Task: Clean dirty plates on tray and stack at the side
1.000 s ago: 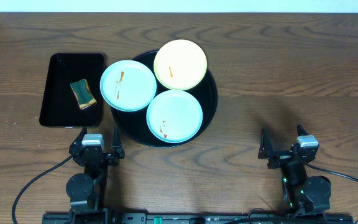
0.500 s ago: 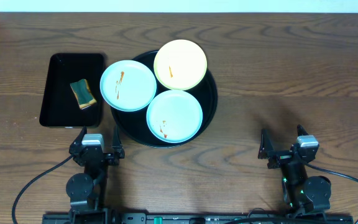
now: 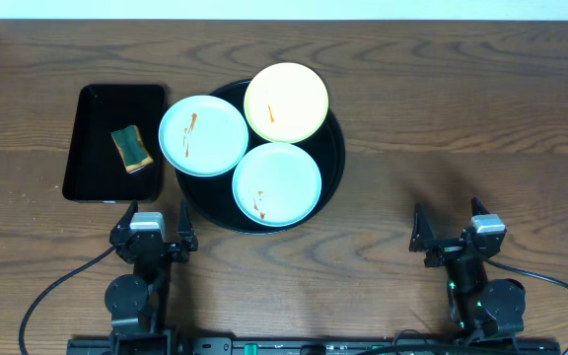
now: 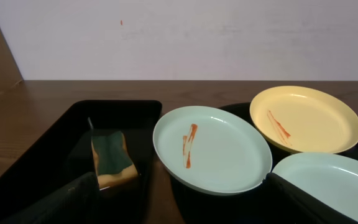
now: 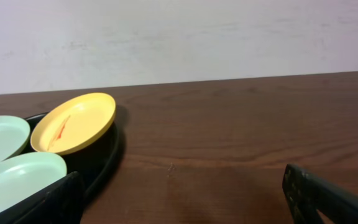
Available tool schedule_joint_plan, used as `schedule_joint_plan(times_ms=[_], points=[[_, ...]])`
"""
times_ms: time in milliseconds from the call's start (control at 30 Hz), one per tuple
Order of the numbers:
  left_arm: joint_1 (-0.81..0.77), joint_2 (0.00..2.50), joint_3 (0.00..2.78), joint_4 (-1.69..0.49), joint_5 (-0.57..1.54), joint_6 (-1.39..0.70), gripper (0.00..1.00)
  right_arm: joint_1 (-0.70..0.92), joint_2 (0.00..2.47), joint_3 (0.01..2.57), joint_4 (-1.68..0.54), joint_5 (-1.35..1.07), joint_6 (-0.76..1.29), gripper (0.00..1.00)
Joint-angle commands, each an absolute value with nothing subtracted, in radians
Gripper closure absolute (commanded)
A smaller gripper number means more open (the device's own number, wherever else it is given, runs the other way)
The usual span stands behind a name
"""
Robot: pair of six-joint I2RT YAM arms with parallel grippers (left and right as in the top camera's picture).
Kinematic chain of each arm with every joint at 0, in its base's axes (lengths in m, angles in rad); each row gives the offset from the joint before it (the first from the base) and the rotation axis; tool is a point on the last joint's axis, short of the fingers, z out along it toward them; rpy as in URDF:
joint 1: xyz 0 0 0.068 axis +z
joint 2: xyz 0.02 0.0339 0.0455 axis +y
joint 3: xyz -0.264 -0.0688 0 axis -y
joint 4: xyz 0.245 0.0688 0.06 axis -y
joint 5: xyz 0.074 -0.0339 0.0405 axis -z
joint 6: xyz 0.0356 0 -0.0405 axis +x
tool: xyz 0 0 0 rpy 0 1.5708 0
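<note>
Plates [image 3: 277,183] x3, all sauce-streaked, crowd the tray [image 3: 335,163], just ahead-right of the left end effector [image 3: 155,214] and well ahead-left of the right end effector [image 3: 447,223]; both have fingers spread, holding nothing. Risk: the outer blue-green plate [image 3: 203,135] overhangs the tray rim and looks tilted, so pressing w/ the sponge [image 3: 131,148] could tip or skid it. Rims touch or overlap, so lifting one may drag neighbours. Sponge lies in the small rectangular tray [image 3: 87,168], ahead-left of the left end effector. Bench [image 3: 461,118] ahead of the right end effector gives approach & stacking room.
</note>
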State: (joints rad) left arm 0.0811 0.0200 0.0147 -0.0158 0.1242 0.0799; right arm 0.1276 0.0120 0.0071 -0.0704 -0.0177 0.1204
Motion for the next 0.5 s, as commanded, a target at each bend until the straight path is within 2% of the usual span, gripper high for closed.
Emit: schedule_joint_plan(times_ms=[0,267,467], points=[[0.077,0.023,0.004,-0.056,0.134,0.094,0.16,0.14,0.013,0.006,-0.075,-0.015,0.107,0.01],[0.077,0.024,0.004,-0.058,0.14,0.092,0.16,0.14,0.013,0.006,-0.057,-0.011,0.107,0.01],[0.077,0.024,0.007,-0.06,0.142,-0.033,0.16,0.14,0.013,0.006,-0.057,-0.015,0.141,0.01]])
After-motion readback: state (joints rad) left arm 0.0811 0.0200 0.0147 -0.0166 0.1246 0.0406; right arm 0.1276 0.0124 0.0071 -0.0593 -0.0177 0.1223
